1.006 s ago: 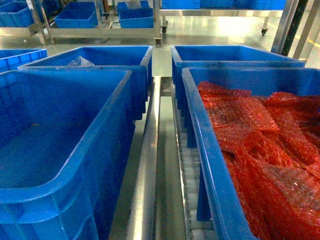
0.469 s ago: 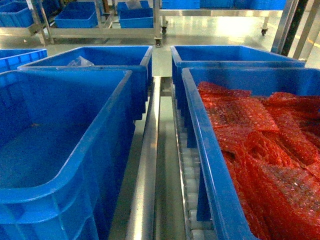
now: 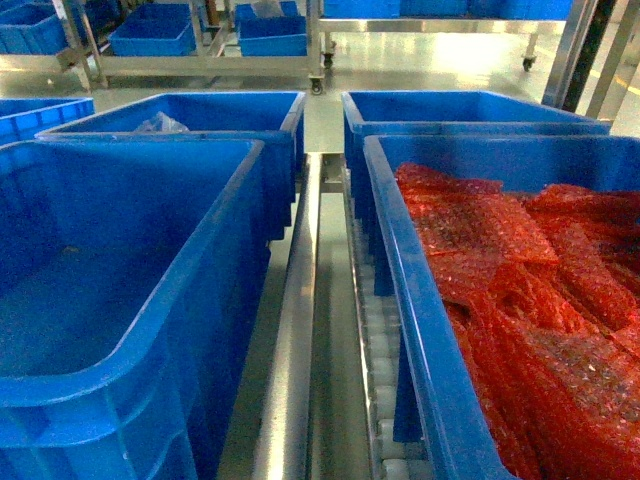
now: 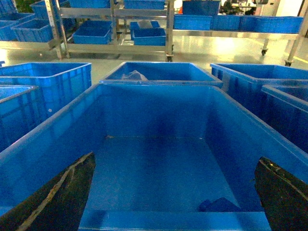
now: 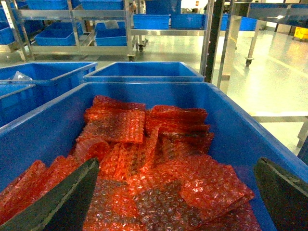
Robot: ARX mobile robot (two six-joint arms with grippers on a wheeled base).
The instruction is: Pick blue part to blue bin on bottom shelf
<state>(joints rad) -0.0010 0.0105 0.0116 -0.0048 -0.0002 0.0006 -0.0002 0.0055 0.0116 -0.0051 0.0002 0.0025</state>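
Jaws on both arms stand spread wide, nothing between them. The left gripper (image 4: pixel 175 197) hangs over the big blue bin (image 4: pixel 159 159), whose length runs away from the robot; the right gripper (image 5: pixel 175 197) hangs over a neighbouring bin (image 5: pixel 231 130) of red bubble wrap (image 5: pixel 144 159). Between the bins run the bottom shelf (image 3: pixel 300 330) bars and white rollers. A small blue part (image 4: pixel 219 205) lies near the bin's near wall; which way it points I cannot tell.

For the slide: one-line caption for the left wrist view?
Open left gripper poised over a large blue bin holding one small blue part near its front wall; more blue bins and steel racks behind.
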